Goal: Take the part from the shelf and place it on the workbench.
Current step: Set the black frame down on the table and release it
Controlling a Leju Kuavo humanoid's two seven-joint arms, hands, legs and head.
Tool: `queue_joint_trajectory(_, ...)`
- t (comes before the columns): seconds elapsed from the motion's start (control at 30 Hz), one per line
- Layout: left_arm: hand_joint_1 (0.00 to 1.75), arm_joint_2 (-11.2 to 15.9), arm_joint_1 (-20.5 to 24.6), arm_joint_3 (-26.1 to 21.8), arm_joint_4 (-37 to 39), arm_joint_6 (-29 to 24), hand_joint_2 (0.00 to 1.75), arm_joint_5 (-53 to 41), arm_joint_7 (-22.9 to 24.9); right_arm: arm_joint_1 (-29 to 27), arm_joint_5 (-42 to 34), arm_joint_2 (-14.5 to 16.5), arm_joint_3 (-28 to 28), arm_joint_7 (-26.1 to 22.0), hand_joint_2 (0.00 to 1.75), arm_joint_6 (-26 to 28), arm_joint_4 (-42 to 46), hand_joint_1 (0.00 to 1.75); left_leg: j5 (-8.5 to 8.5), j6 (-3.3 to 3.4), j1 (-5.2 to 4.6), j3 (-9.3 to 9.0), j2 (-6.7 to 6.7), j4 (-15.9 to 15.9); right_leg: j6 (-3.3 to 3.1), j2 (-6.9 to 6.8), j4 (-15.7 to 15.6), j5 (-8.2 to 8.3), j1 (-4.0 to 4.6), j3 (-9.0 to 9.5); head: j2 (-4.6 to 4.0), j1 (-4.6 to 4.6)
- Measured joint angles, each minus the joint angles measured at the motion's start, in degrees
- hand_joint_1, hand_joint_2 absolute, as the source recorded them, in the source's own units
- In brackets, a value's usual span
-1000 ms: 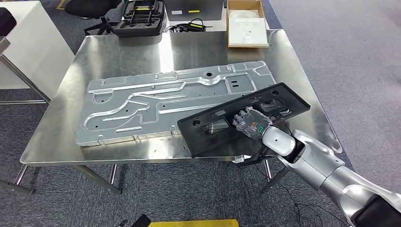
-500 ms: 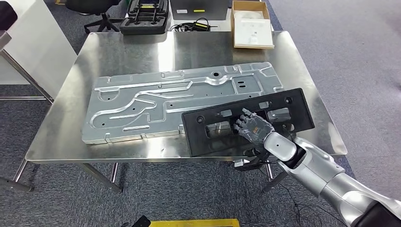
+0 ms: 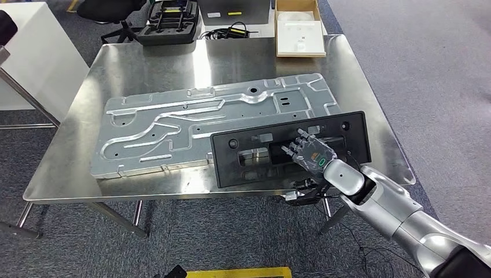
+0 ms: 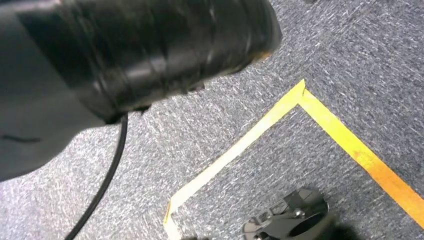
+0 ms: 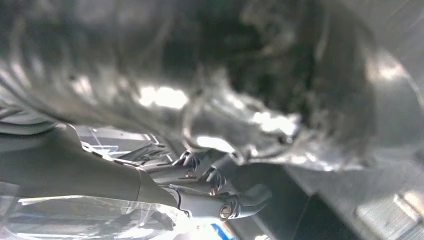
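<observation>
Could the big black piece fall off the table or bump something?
Maybe. The black part lies near the workbench's front edge, so a nudge from the right hand might tip it off. The hand's fingers reach into an opening in the part, so pulling back could snag and drag it. One end also overlaps the silver metal panel, so it may sit unevenly and scrape.

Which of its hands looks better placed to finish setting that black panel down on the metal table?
The right hand: it already reaches into the black panel over the metal table. The left wrist camera faces carpet.
</observation>
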State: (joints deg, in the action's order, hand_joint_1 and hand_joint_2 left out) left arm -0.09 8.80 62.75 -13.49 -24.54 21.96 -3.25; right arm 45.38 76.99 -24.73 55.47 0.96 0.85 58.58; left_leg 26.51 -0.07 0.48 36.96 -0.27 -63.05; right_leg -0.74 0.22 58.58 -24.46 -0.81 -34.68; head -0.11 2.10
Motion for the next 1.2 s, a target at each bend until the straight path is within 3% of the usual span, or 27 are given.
queue_joint_trajectory(0.07, 0.00, 0.02, 0.06, 0.00, -0.01, 0.22, 0.00, 0.13, -0.07, 0.08, -0.12, -0.03, -0.48, 0.26, 0.00, -0.01, 0.36, 0.00, -1.25, 0.53, -0.27, -2.32, -0.02, 4.79, 0.44, 0.04, -0.03, 0.05, 0.10, -0.10, 0.00, -0.05)
queue_joint_trajectory(0.2, 0.00, -0.01, -0.08, 0.00, 0.00, 0.53, 0.00, 0.33, -0.24, 0.24, -0.32, -0.26, -1.52, 1.14, 0.00, 0.03, 1.51, 0.00, -1.80, 1.63, -0.24, -2.74, 0.06, 6.15, 1.62, 0.03, 0.28, -0.42, -0.02, -0.40, 0.00, -0.12)
queue_joint_trajectory(0.27, 0.00, -0.03, -0.02, 0.00, 0.00, 0.70, 0.00, 0.37, -0.39, 0.55, -0.62, -0.60, -2.21, 1.74, 0.00, 0.12, 2.44, 0.00, -2.20, 2.26, -0.06, -2.97, 0.15, 6.74, 1.81, 0.00, 4.72, -3.28, -0.06, -2.29, 0.00, -0.22)
queue_joint_trajectory(0.33, 0.00, -0.02, -0.08, 0.00, 0.00, 0.96, 0.00, 0.40, -0.46, 0.80, -0.98, -1.08, -2.88, 2.20, 0.00, 0.11, 3.33, 0.00, -2.22, 2.51, -0.11, -2.96, 0.10, 6.72, 1.95, 0.01, 12.09, -6.64, -0.08, -5.55, 0.00, -0.29)
queue_joint_trajectory(0.37, 0.00, -0.02, -0.16, 0.00, 0.00, 1.08, 0.00, 0.40, -0.48, 0.85, -1.10, -1.36, -3.13, 2.34, 0.00, 0.07, 3.78, 0.00, -2.18, 2.52, -0.13, -2.96, 0.07, 6.66, 2.06, 0.00, 14.61, -7.24, -0.12, -6.74, 0.00, -0.29)
queue_joint_trajectory(0.4, 0.00, -0.03, -0.24, 0.00, 0.00, 1.16, 0.00, 0.39, -0.49, 0.90, -1.16, -1.61, -3.37, 2.47, 0.00, 0.04, 4.31, 0.00, -2.10, 2.51, -0.11, -2.97, 0.05, 6.54, 2.16, 0.00, 15.12, -6.73, -0.20, -7.02, 0.00, -0.30)
queue_joint_trajectory(0.43, 0.00, -0.05, -0.29, 0.00, 0.00, 1.20, 0.00, 0.39, -0.51, 1.01, -1.19, -1.85, -3.63, 2.62, 0.00, 0.04, 4.95, 0.00, -1.98, 2.44, -0.08, -2.97, 0.02, 6.35, 2.25, -0.01, 13.46, -5.25, -0.30, -6.28, 0.00, -0.31)
queue_joint_trajectory(0.5, 0.00, -0.09, -0.31, 0.00, 0.00, 1.24, 0.00, 0.39, -0.59, 1.39, -1.29, -2.39, -4.45, 3.20, 0.00, 0.36, 6.69, 0.00, -1.51, 2.01, -0.09, -2.90, -0.01, 5.70, 2.34, -0.03, 6.25, -1.72, -0.48, -2.77, 0.00, -0.30)
queue_joint_trajectory(0.57, 0.00, -0.09, -0.28, -0.01, 0.00, 1.27, 0.00, 0.44, -0.67, 1.62, -1.62, -2.97, -5.56, 3.96, 0.00, 0.98, 8.96, 0.00, -1.10, 1.40, -0.27, -2.61, -0.05, 4.97, 2.11, 0.04, 1.39, -0.47, -0.38, -0.42, 0.00, -0.22)
queue_joint_trajectory(0.67, 0.00, -0.08, -0.35, -0.02, 0.00, 1.38, 0.00, 0.51, -0.77, 1.46, -2.16, -3.90, -7.19, 4.53, 0.00, 1.50, 12.37, 0.00, -1.06, 0.58, -0.31, -2.31, -0.03, 4.89, 1.26, 0.14, 0.60, -0.48, -0.20, -0.23, 0.00, -0.19)
queue_joint_trajectory(0.73, 0.00, -0.07, -0.33, -0.02, 0.00, 1.39, 0.00, 0.51, -0.79, 1.47, -2.22, -4.28, -8.10, 4.66, 0.00, 1.60, 14.10, 0.00, 0.27, 0.01, -0.19, -1.51, 0.01, 3.04, 0.60, 0.13, 0.31, -0.28, -0.35, -0.07, 0.00, -0.05)
queue_joint_trajectory(0.83, 0.00, -0.10, -0.35, -0.01, -0.01, 1.41, 0.00, 0.51, -0.80, 1.40, -2.22, -4.68, -9.03, 4.72, 0.00, 1.66, 15.91, 0.00, 5.07, -0.62, 0.01, 3.25, 0.04, -7.20, -0.04, 0.04, 0.21, -0.26, -0.23, 0.01, 0.00, 0.17)
queue_joint_trajectory(0.87, 0.00, -0.11, -0.41, 0.00, -0.01, 1.42, 0.00, 0.52, -0.80, 1.30, -2.22, -4.76, -9.13, 4.72, 0.00, 1.68, 16.24, 0.00, 5.87, -0.67, 0.05, 4.69, 0.04, -10.12, -0.12, 0.05, 0.22, -0.27, -0.12, 0.01, 0.00, 0.16)
queue_joint_trajectory(0.9, 0.00, -0.11, -0.46, -0.01, -0.01, 1.44, 0.00, 0.54, -0.80, 1.17, -2.28, -4.84, -9.22, 4.72, 0.00, 1.81, 16.59, 0.00, 5.63, -0.60, 0.06, 5.26, 0.03, -11.11, -0.16, 0.10, 0.24, -0.28, -0.02, 0.02, 0.00, 0.16)
queue_joint_trajectory(0.93, 0.00, -0.11, -0.47, -0.01, 0.00, 1.51, 0.00, 0.55, -0.80, 1.00, -2.49, -4.95, -9.38, 4.75, 0.00, 2.17, 17.01, 0.00, 4.40, -0.43, 0.04, 4.76, 0.03, -9.89, -0.18, 0.17, 0.26, -0.28, 0.07, 0.03, 0.00, 0.16)
queue_joint_trajectory(1.03, 0.00, -0.04, -0.36, -0.02, 0.00, 1.83, 0.00, 0.58, -0.81, 0.53, -3.84, -5.34, -10.44, 5.01, 0.00, 4.70, 18.81, 0.00, -0.54, 0.68, -0.27, -0.46, 0.05, 1.09, -0.06, 0.32, 0.26, -0.28, 0.26, 0.04, 0.00, 0.14)
queue_joint_trajectory(1.1, 0.00, 0.01, -0.29, -0.02, 0.00, 2.05, 0.00, 0.63, -0.75, 0.10, -4.69, -5.74, -11.38, 5.19, 0.00, 6.31, 20.40, 0.00, -1.33, 1.17, -0.69, -2.34, 0.03, 5.03, 0.37, 0.31, 0.06, -0.17, 0.23, -0.02, 0.00, 0.13)
queue_joint_trajectory(1.2, 0.00, 0.01, -0.46, -0.02, 0.00, 2.38, 0.00, 0.75, -0.62, -1.16, -5.07, -6.23, -12.53, 5.37, 0.00, 7.28, 23.79, 0.00, -1.72, 1.70, -0.70, -2.71, 0.03, 6.07, 1.26, 0.26, -0.28, -0.13, 0.14, 0.02, 0.00, 0.07)
